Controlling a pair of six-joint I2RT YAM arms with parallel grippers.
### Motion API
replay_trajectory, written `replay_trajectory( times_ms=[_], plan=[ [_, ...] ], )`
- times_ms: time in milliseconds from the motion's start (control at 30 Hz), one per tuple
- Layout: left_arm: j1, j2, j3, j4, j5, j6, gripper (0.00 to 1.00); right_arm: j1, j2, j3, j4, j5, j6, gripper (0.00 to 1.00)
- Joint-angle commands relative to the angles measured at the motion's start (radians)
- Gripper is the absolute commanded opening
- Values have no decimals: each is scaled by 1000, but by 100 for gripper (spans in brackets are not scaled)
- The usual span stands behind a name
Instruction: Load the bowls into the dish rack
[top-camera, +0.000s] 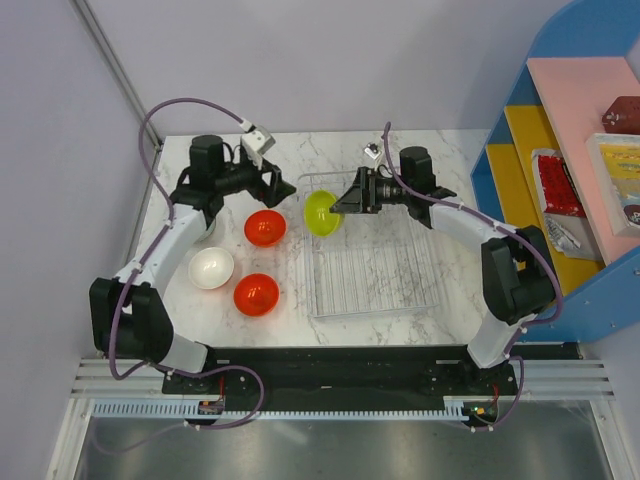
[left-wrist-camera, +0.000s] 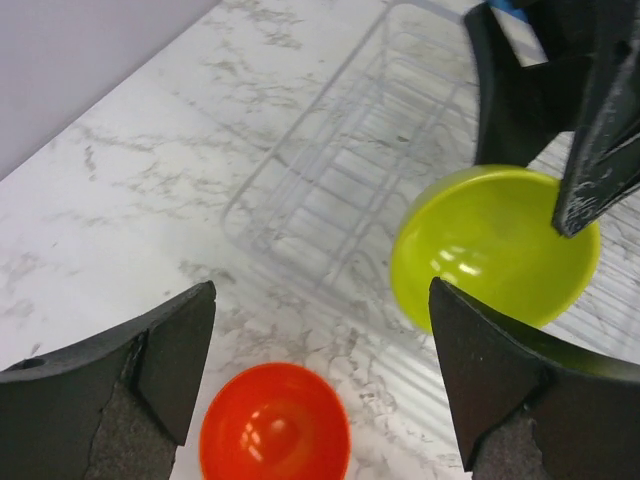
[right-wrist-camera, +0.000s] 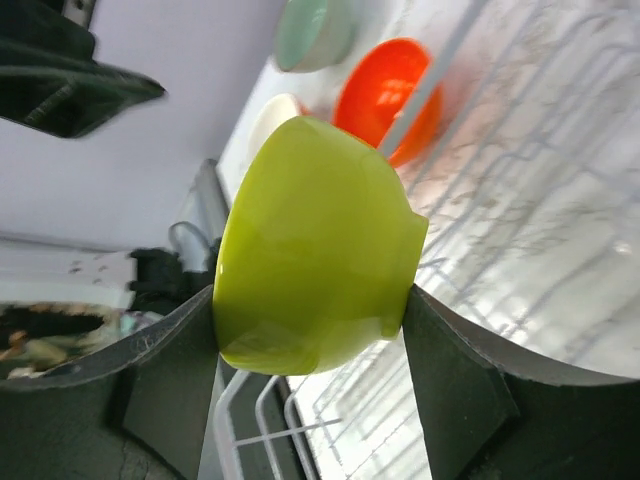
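Lime-green bowl (top-camera: 321, 212), clamped in our right gripper (top-camera: 338, 204), hung at the dish rack (top-camera: 372, 288) upper-left corner; left gripper (top-camera: 277, 186) gaped empty. Loading step, we judged: lower inside, then release.

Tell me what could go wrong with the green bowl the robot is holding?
The shiny green bowl is pinched sideways in the right gripper, so it might slip out. It hangs over a far corner of the rack, so it could catch the wall and tip out. The open left gripper hovers close by near a red bowl; the two grippers might bump.
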Motion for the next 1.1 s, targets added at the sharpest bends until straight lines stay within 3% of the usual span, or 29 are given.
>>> replay_trajectory(
  times_ms=[0, 100, 200, 433, 567, 1067],
  plan=[
    [154, -45, -23, -10, 46, -71, 95, -10, -86, 140, -261, 281, -264, 0],
    [220, -37, -55, -28, 34, -76, 96, -10, -99, 211, -396, 505, -401, 0],
    [252, -16, -90, -31, 25, -71, 96, -9, -100, 260, -473, 632, -477, 0],
    [254, 53, -110, -47, 6, -38, 96, 34, -96, 340, -583, 1003, -642, 0],
    [255, 47, -129, -44, 28, -36, 96, 68, -79, 374, -635, 1132, -721, 0],
    [257, 52, -153, -36, 26, -28, 96, 163, -99, 350, -775, 1249, -827, 0]
  ],
)
